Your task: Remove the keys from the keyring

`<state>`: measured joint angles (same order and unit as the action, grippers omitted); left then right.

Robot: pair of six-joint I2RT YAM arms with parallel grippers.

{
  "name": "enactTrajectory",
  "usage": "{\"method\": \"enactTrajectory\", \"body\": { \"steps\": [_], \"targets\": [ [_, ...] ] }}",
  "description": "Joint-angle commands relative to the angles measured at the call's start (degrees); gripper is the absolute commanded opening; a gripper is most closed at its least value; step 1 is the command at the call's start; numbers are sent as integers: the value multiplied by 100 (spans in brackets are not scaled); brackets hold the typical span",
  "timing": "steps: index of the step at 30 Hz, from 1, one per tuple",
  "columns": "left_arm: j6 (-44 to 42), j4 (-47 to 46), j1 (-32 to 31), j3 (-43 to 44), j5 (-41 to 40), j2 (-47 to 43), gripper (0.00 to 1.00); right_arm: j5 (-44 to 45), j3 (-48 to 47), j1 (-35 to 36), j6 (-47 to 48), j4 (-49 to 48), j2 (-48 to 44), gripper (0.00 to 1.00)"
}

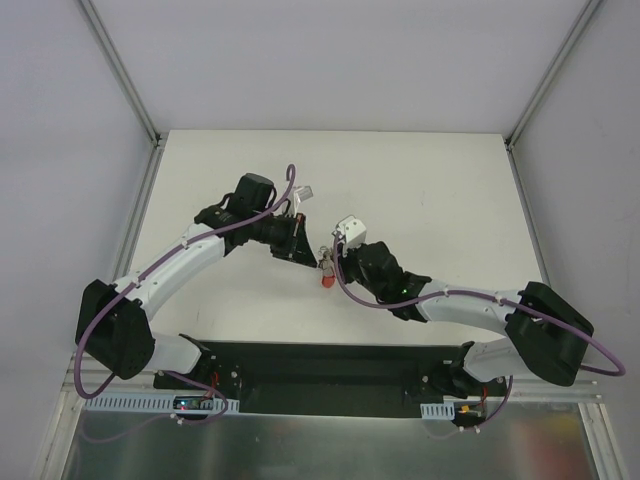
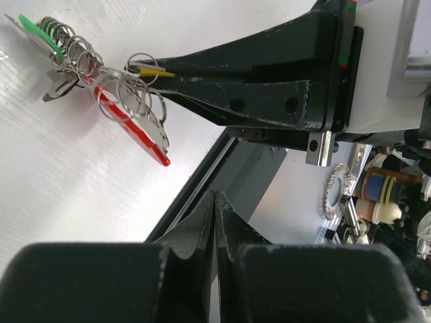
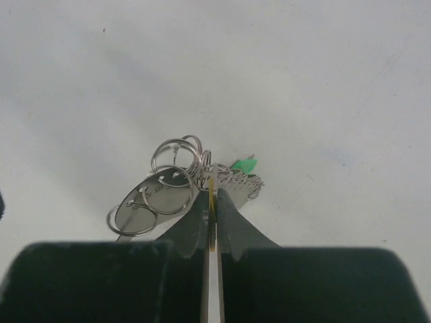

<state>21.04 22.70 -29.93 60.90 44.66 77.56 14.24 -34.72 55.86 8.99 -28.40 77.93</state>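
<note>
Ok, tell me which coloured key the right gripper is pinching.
The yellow key: clamped between the right gripper's fingers, while the red key and green key sit outside its grip.

My right end effector [image 3: 211, 198] and left end effector [image 2: 215, 202] are matte black. Just ahead of them, the keys [image 2: 145, 139] wear red, green and yellow covers. The keyring [image 2: 121, 94] gleams silvery. The bench [image 2: 67, 202] is plain white.

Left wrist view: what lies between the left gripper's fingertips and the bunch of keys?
Only bare white table separates the left gripper, shut and empty, from the keys; the left wrist view shows this. The right gripper pinches the yellow key.
</note>
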Motion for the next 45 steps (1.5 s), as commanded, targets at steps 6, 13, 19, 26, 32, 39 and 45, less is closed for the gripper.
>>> {"method": "enactTrajectory", "body": {
  "steps": [6,13,19,26,32,39,45],
  "targets": [
    [-47,33,14,-26,43,-65,0,325,-211,75,120,-157,-85,1],
    [-792,24,-4,149,-669,-285,14,106,-167,75,129,-253,-191,1],
    [-1348,-879,-56,-366,-1065,-803,24,-26,-158,83,67,-341,-199,1],
    [-1829,-3410,-91,-1879,-591,-1533,31,-167,-219,83,-3,-376,-173,1],
    [-3043,-4010,-214,-2504,-503,-1709,29,-290,-246,75,-126,-385,-182,1],
    [-3879,-4432,-601,-2917,-1441,-1973,38,-422,-263,83,-293,-385,-208,1],
    [-3554,-4239,-610,-2698,-1330,-1622,65,-440,-184,83,-337,-385,-322,1]
  ]
}}
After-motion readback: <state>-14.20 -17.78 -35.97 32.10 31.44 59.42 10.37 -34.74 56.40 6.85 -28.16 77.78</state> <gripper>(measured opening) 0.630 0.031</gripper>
